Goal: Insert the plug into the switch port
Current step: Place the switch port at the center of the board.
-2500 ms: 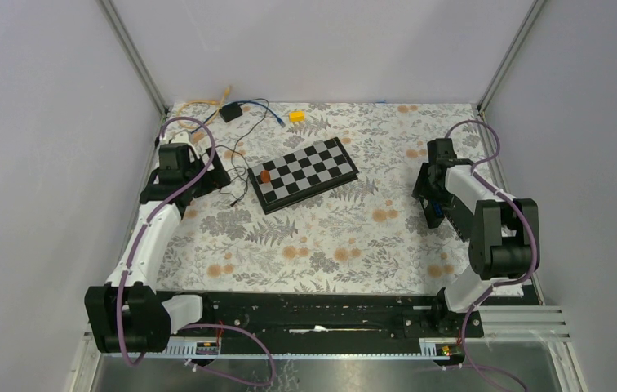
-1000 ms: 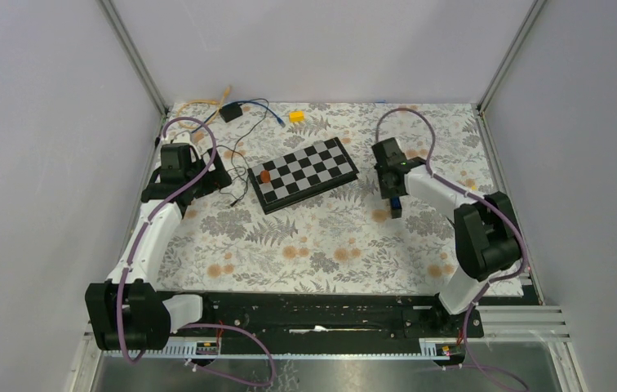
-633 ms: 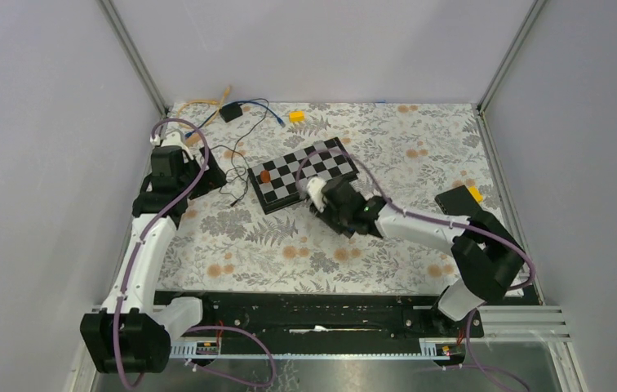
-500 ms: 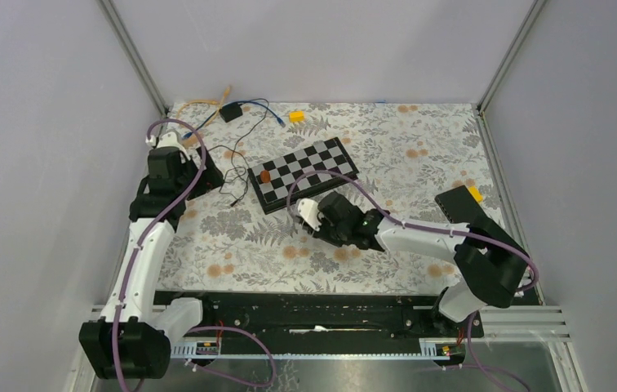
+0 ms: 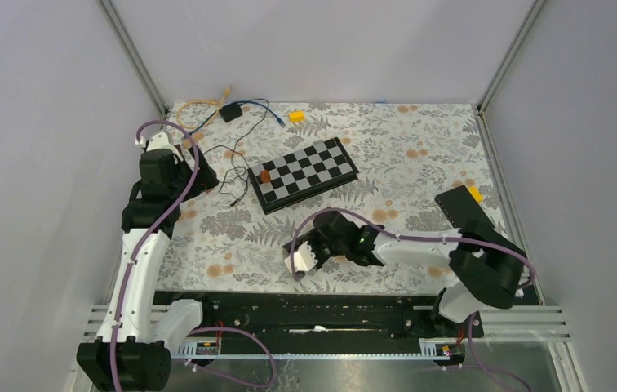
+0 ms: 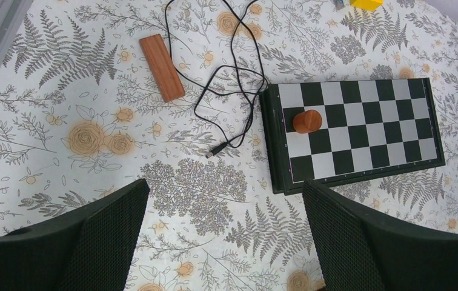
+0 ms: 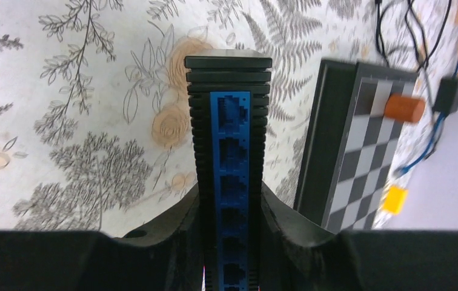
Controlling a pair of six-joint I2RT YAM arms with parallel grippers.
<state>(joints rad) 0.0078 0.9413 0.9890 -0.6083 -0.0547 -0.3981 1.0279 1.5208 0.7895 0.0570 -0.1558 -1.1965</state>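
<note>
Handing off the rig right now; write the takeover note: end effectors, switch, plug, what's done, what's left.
Left end effector: open, empty, above the table.
Right end effector: shut on the switch, blue port face showing in the right wrist view.
Plug: black cable end lying loose on the table, left of the checkerboard.
Done: switch grasped.
Left: grasp the plug, align it with a port, push it in.

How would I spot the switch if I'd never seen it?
Start at the flowery table, then find the right gripper near its front edge. It pinches the switch: a slim, ribbed black box whose blue face has a row of square ports, unlike the checkered board nearby.
</note>
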